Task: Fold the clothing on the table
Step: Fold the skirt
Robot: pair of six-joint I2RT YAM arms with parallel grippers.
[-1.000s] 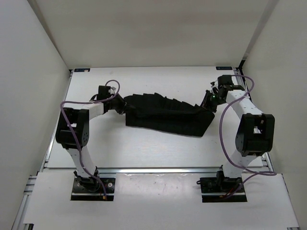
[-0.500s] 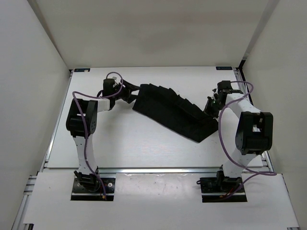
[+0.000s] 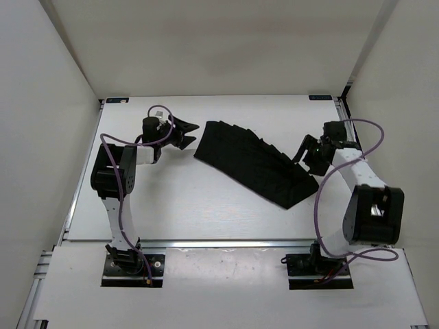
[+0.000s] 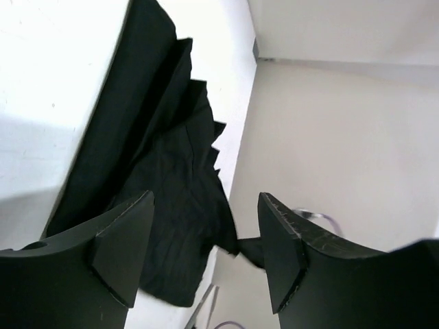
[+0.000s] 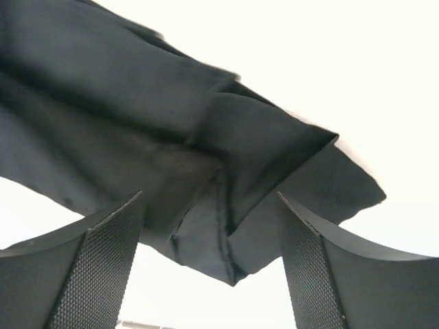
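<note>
The black pleated clothing (image 3: 250, 161) lies flat on the white table (image 3: 171, 202) as a folded band, running diagonally from the back middle to the front right. My left gripper (image 3: 189, 133) stands open just left of the band's far end, apart from it, with nothing between its fingers. In the left wrist view the clothing (image 4: 151, 151) lies ahead of the open left gripper (image 4: 206, 200). My right gripper (image 3: 306, 155) is open beside the band's near right end. The right wrist view shows the clothing's (image 5: 171, 123) folded corner just beyond the open right gripper (image 5: 209, 202).
White walls (image 3: 55, 123) enclose the table on three sides. A metal rail (image 3: 219, 241) runs along the front edge, with both arm bases in front of it. Purple cables (image 3: 322, 192) loop from each arm.
Both grippers have opened and let go of the clothing. It has dropped flat and turned to a diagonal. The right gripper has drawn back to the right, the left slightly away from the cloth.
</note>
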